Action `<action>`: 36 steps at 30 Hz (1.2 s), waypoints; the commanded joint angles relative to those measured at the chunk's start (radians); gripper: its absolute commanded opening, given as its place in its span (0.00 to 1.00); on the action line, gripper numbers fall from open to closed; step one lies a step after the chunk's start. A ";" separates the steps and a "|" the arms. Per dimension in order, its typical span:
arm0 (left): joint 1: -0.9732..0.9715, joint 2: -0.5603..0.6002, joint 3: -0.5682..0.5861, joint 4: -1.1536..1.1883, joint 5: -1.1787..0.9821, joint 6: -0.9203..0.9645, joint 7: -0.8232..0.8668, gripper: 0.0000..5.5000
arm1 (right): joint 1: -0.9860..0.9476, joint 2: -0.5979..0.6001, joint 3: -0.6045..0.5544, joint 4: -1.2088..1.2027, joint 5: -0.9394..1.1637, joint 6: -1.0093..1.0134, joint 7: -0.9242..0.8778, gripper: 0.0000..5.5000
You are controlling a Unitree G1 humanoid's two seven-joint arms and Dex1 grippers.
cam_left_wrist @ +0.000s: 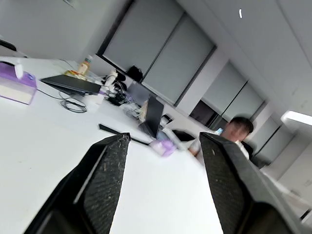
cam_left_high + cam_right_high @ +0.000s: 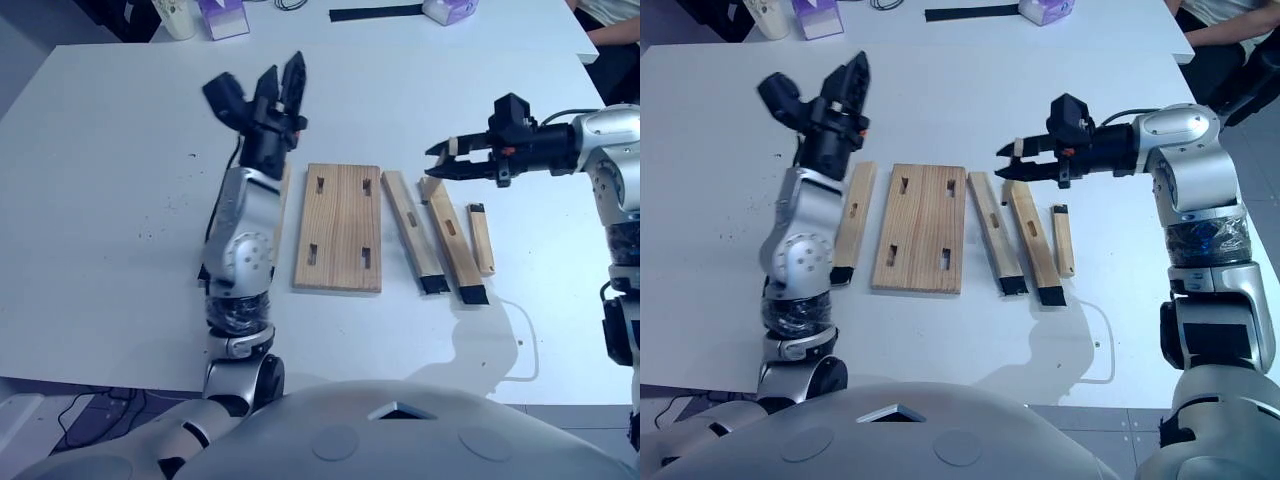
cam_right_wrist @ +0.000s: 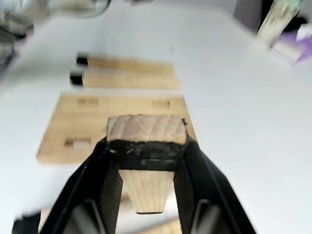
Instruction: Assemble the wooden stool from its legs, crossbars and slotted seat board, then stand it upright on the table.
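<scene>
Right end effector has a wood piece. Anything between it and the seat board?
Nothing visible. The seat board lies bare, slots up; two legs lie flat beside it, below the right end effector and wood piece; left end effector is raised clear.

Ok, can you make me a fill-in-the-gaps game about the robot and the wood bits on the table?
1. The seat board lying flat on the table has ___ slots cut in it.
2. The right gripper is shut on a piece made of ___.
3. The left gripper is held up above the table with its fingers ___.

Missing words: four; wood; open.
</scene>
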 commanded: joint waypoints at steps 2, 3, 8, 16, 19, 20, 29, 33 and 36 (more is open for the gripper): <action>-0.011 -0.065 -0.061 0.145 0.156 -0.101 0.046 0.48 | 0.002 -0.049 0.024 0.001 0.008 -0.045 0.108 0.24; -0.016 -0.067 -0.065 0.165 0.173 -0.118 0.045 0.48 | -0.001 -0.042 0.022 0.003 0.009 -0.046 0.107 0.24; -0.040 -0.068 -0.045 0.220 0.174 -0.149 0.021 0.48 | -0.003 -0.051 0.049 0.024 0.019 -0.060 0.108 0.24; -0.058 -0.067 -0.035 0.259 0.174 -0.154 -0.016 0.48 | 0.020 -0.054 0.084 0.124 -0.004 -0.127 0.108 0.24; -0.067 -0.069 -0.034 0.275 0.177 -0.159 -0.028 0.48 | 0.020 -0.064 0.108 0.125 0.016 -0.143 0.108 0.24; -0.068 -0.071 -0.032 0.278 0.177 -0.160 -0.030 0.48 | 0.017 -0.066 0.117 0.129 0.020 -0.150 0.108 0.24; -0.073 -0.078 -0.035 0.293 0.184 -0.163 -0.052 0.48 | -0.013 -0.078 0.173 0.186 0.030 -0.229 0.108 0.24; -0.071 -0.082 -0.038 0.295 0.186 -0.165 -0.058 0.48 | -0.040 -0.084 0.189 0.214 0.032 -0.243 0.108 0.24; -0.068 -0.085 -0.039 0.291 0.187 -0.166 -0.061 0.48 | -0.044 -0.099 0.208 0.210 0.045 -0.246 0.109 0.24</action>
